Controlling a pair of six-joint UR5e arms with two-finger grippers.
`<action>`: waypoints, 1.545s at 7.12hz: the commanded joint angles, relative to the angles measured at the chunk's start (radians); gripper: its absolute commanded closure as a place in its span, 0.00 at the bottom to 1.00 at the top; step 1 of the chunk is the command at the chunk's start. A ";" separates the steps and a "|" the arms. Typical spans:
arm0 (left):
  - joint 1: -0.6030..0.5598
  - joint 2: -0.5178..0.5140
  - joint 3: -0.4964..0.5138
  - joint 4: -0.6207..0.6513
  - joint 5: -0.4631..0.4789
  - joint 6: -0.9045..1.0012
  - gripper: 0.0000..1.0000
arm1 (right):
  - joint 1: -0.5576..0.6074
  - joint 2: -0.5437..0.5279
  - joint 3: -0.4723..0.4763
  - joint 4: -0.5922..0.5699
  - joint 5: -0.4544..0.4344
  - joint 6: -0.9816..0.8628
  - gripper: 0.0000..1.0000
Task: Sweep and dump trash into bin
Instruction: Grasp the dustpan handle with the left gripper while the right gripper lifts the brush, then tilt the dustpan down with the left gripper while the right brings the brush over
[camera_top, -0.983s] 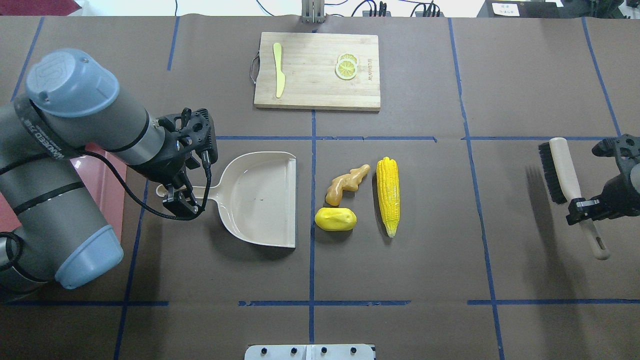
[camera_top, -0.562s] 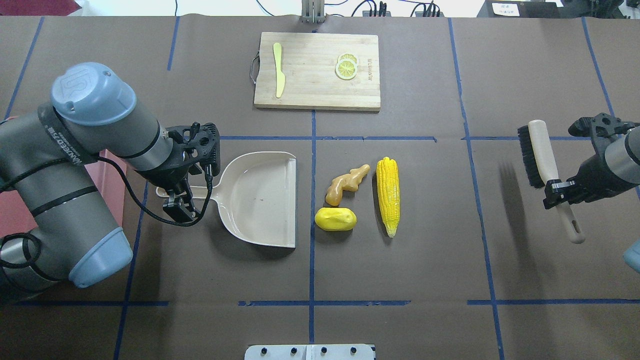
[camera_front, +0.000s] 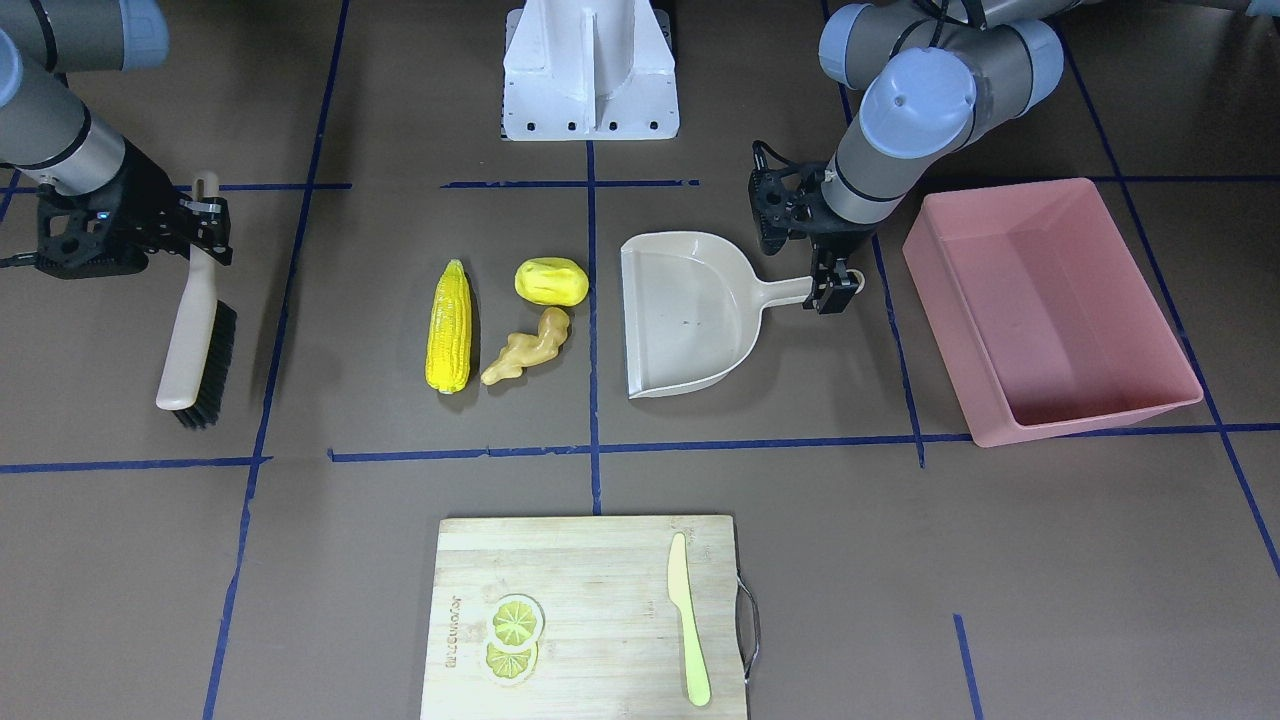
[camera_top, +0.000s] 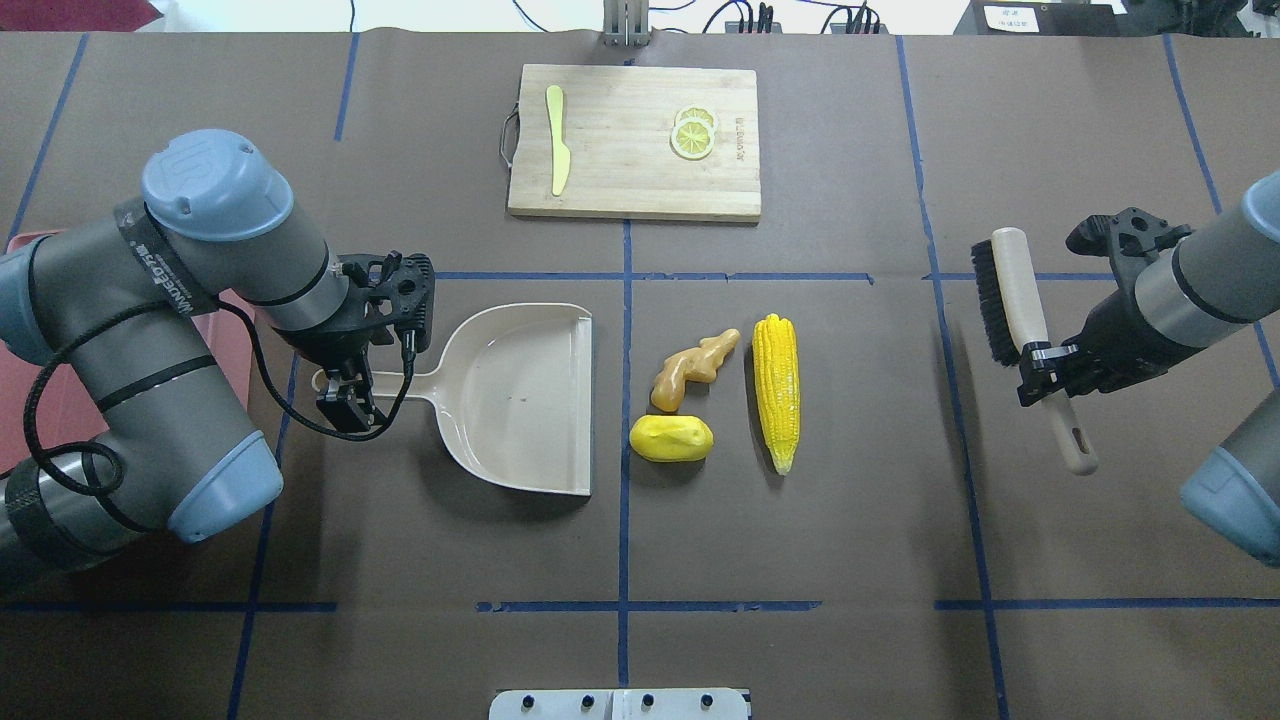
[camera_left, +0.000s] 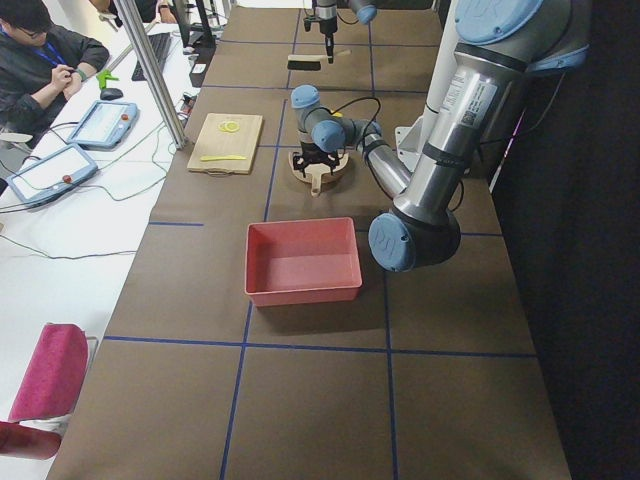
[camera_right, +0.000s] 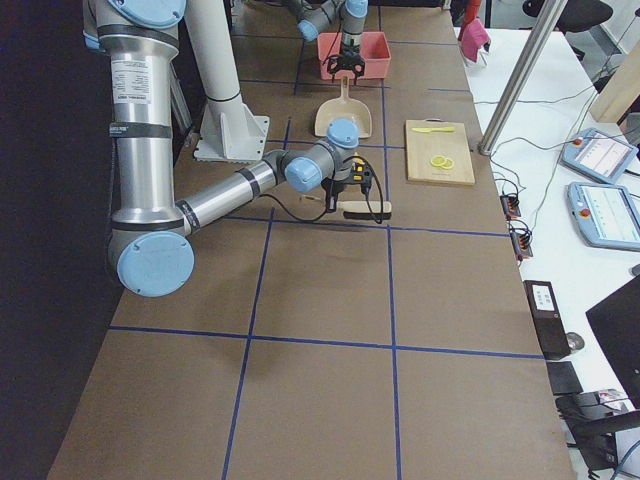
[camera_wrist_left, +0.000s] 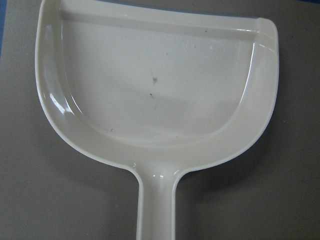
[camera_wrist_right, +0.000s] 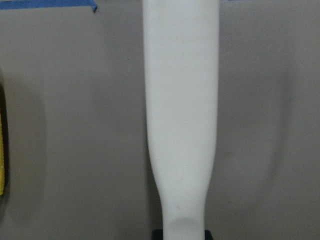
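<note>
In the front-facing view, the corn cob, the potato-like piece and the ginger root are seen lying on the counter, just beside the open mouth of the dustpan. Nothing has been swept in, and the pink bin, beyond the dustpan's handle, is seen empty.

In the overhead view, the right jaws are clamped on the handle of the brush, which is held off the counter and well apart from the trash. The left jaws are held open above the dustpan's handle; they are not yet set astride it.

In the left wrist view, the pan is shown bare. On this showing, sweeping, lifting and dumping are all judged left to be done.
</note>
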 joint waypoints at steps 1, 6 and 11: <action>0.000 -0.022 0.046 -0.002 0.000 0.003 0.02 | -0.026 0.034 -0.002 -0.001 0.000 0.039 1.00; 0.010 -0.025 0.080 -0.002 0.001 -0.006 0.02 | -0.040 0.045 0.000 -0.001 -0.001 0.066 1.00; 0.019 -0.026 0.108 0.000 0.000 -0.010 0.06 | -0.059 0.048 0.007 0.000 0.000 0.103 1.00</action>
